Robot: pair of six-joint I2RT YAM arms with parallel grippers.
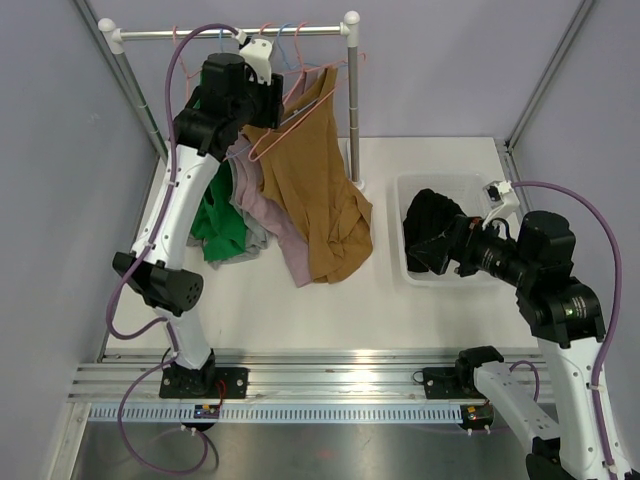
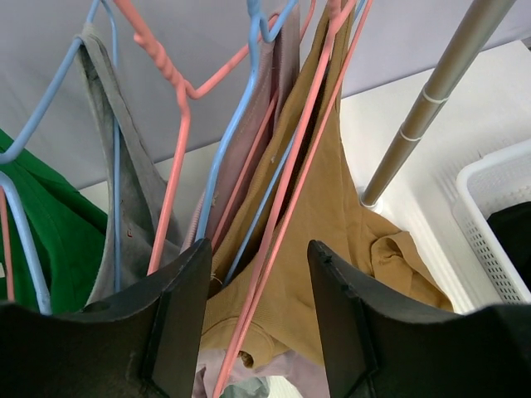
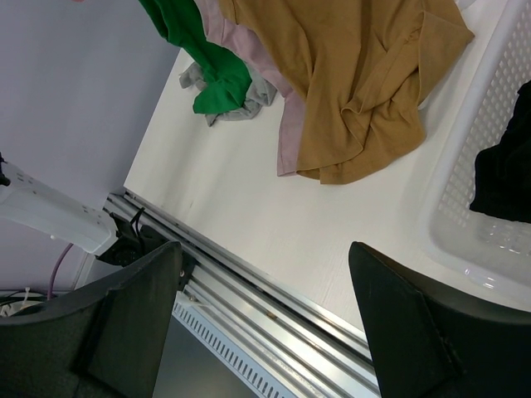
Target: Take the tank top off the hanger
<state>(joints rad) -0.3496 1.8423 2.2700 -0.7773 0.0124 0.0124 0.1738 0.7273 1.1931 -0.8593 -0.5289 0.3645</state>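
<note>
The tan tank top [image 1: 320, 190] hangs on a blue hanger [image 1: 290, 125] from the rack rail [image 1: 200, 33], and its lower part lies crumpled on the table. It also shows in the left wrist view [image 2: 332, 215] and the right wrist view [image 3: 348, 75]. My left gripper [image 1: 262, 62] is raised beside the hanger hooks. It is open [image 2: 259, 249], with a pink hanger's wires [image 2: 286, 215] passing between its fingers, not clamped. My right gripper [image 1: 440, 250] is open and empty [image 3: 261, 249], raised at the right by the bin.
Green [image 1: 220, 225], mauve [image 1: 270, 215] and grey garments hang on blue and pink hangers beside the tank top. The rack's right post [image 1: 352, 100] stands just behind it. A white bin [image 1: 430, 180] at the right holds a black garment [image 1: 430, 225]. A metal rail runs along the near edge.
</note>
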